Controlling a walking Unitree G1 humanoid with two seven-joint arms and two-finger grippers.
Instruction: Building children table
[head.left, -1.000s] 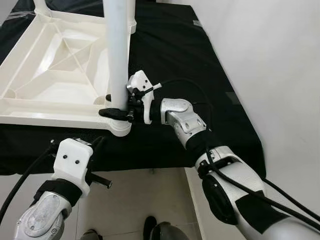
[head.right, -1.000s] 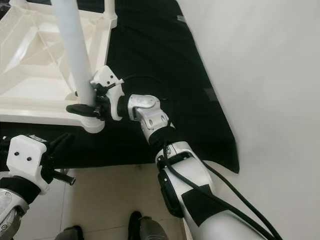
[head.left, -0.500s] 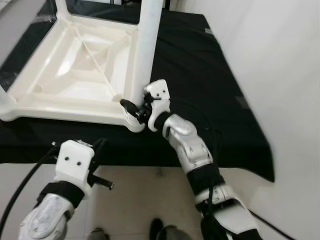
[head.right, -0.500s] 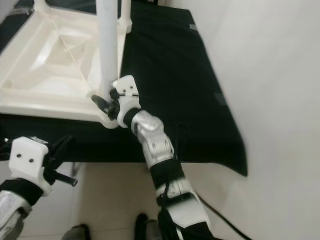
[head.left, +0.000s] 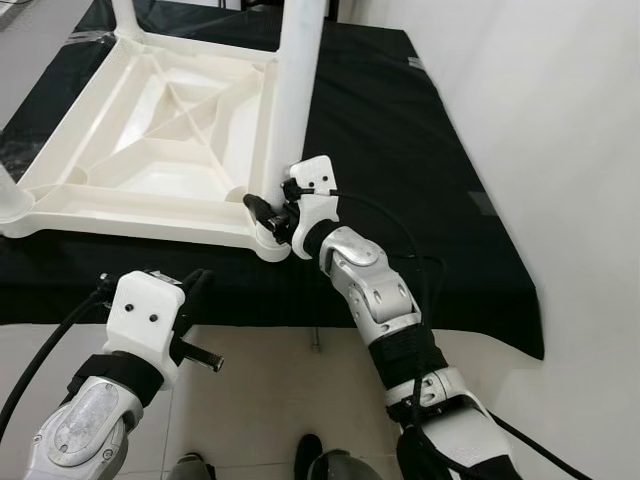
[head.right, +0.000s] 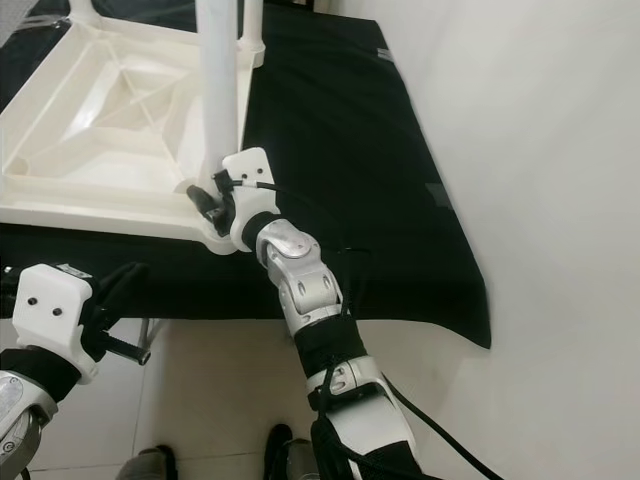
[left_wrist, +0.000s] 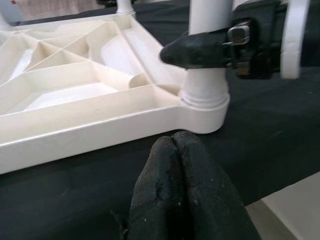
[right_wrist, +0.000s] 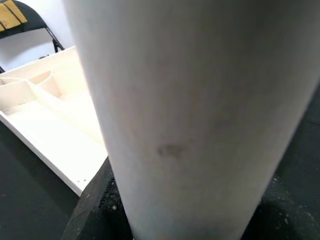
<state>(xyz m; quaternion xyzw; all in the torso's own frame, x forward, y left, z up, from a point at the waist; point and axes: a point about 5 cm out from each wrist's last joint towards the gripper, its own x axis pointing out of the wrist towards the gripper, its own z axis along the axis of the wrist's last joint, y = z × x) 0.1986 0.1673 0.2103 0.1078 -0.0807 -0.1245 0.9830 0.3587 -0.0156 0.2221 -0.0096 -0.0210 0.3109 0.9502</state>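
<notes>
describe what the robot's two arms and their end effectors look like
Both arms are silver metal with black bands and black cables running along them. The left end effector has a white blocky housing with two dark screw holes and black fingers. The right end effector has a white angular housing, black fingers and a thin looping cable.

No readable text, label, brand, number or sign appears on anything in these views
</notes>
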